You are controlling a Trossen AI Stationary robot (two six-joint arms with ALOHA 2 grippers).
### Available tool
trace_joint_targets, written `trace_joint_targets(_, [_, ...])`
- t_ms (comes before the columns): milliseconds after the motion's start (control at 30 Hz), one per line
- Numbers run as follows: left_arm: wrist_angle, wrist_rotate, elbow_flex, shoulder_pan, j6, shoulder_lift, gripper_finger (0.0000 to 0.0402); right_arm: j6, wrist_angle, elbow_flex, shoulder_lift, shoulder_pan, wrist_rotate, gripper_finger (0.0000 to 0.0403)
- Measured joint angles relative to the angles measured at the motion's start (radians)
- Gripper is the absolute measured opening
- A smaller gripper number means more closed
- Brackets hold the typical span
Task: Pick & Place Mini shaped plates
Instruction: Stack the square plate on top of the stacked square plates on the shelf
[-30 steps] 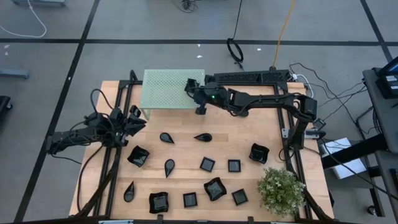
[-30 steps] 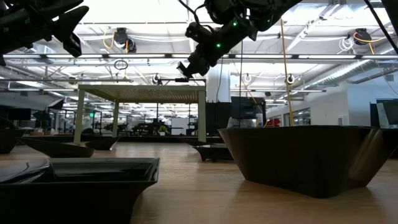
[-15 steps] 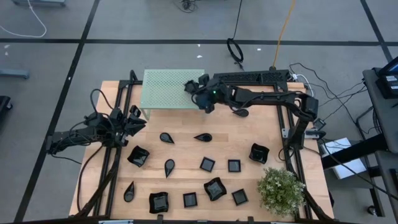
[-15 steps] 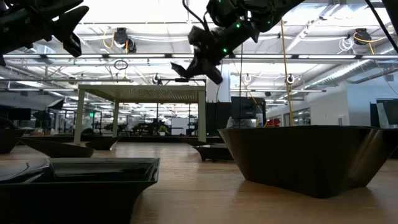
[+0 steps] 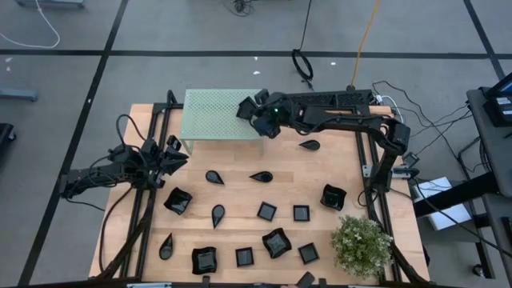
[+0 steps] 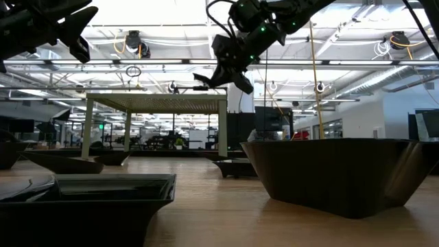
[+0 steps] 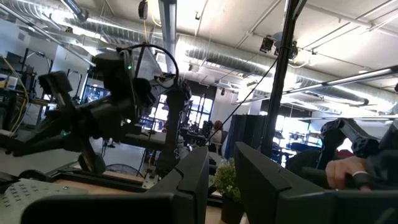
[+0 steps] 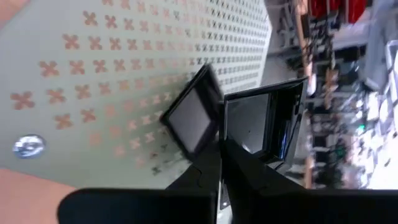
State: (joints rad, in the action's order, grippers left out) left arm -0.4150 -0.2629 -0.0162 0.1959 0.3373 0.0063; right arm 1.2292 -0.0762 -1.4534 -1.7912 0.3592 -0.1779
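My right gripper [image 5: 256,112] is shut on a small square black plate [image 5: 246,108] and hovers over the right end of the green perforated platform [image 5: 216,116]. In the low view the plate [image 6: 201,86] hangs just above the platform top [image 6: 154,103]. Several more mini plates, square, leaf-shaped and wavy-rimmed, rest on their bases on the wooden table, among them a leaf plate [image 5: 309,145] and a square plate [image 5: 266,211]. My left gripper [image 5: 172,152] waits open at the table's left edge, nothing between its fingers [image 7: 193,183]. My right gripper pinches the square plate by one rim [image 8: 219,140] between its two fingers. The fingers come from the table's right side, slanting a little downward. The plate juts out beyond the fingertips, lifted clear of the platform.
A potted plant [image 5: 362,244] stands at the near right corner. Black frame rails [image 5: 372,172] run along the table's left and right sides. In the low view a large wavy-rimmed plate [image 6: 343,175] fills the foreground. Bare wood lies between the platform and the plates.
My right gripper has moved a little toward the table's far edge, over the platform's right end, and rolled about its own axis, turning the plate with it. The arm's swing has uncovered a leaf plate on the table to the platform's right.
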Motion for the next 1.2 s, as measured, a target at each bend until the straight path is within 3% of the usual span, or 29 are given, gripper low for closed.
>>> trace_joint_targets(367, [0.000, 0.000, 0.000, 0.000, 0.000, 0.000, 0.0081, 0.140, -0.017, -0.016, -0.025, 0.014, 0.052, 0.0009])
trace_joint_targets(1200, [0.000, 0.000, 0.000, 0.000, 0.000, 0.000, 0.0081, 0.208, -0.004, -0.015, -0.028, 0.020, 0.079, 0.0009])
